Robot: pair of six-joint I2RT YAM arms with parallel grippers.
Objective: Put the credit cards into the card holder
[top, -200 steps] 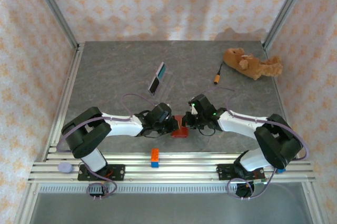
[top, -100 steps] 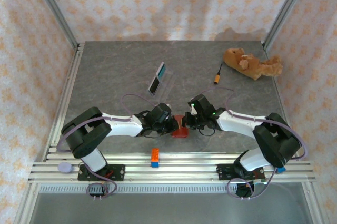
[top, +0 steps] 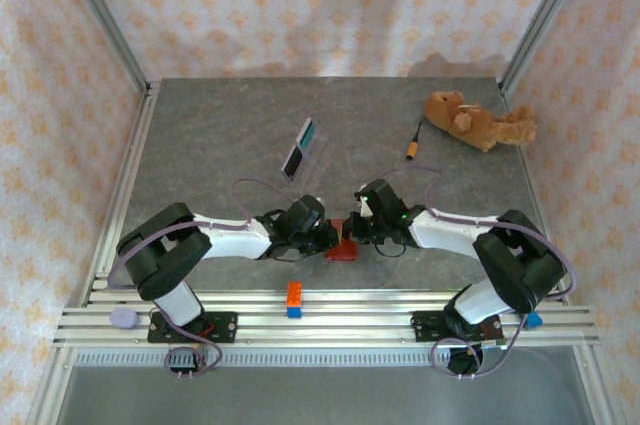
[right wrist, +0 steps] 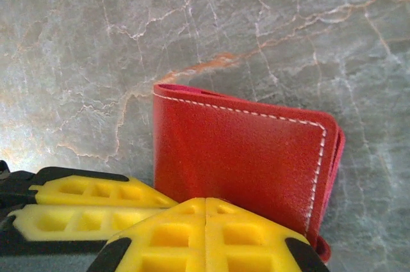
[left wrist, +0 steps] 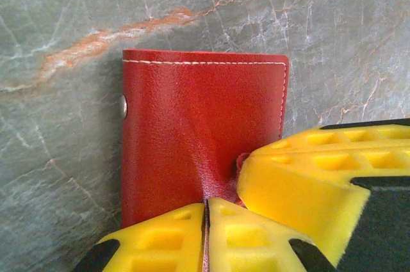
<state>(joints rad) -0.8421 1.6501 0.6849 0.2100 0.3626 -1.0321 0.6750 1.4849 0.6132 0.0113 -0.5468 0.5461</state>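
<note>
The card holder (top: 342,249) is a red wallet lying folded flat on the grey table, between the two arms near the front edge. My left gripper (left wrist: 206,207) is shut on the card holder (left wrist: 192,131), whose cover is puckered into a ridge running into the fingertips. Shut with no visible gap, my right gripper (right wrist: 205,203) has its tips over the near edge of the card holder (right wrist: 250,157); I cannot see whether it pinches any leather. The credit cards, one teal (top: 310,131) and one black and white (top: 293,160), lie in a clear tray at the back left.
A brown plush toy (top: 478,120) lies at the back right, with a small orange-tipped object (top: 413,150) beside it. An orange and blue brick (top: 295,298) sits on the front rail. The clear tray (top: 312,157) stands behind the left arm.
The right arm's elbow has shifted slightly to the left. Both grippers remain at the card holder, which has not moved.
</note>
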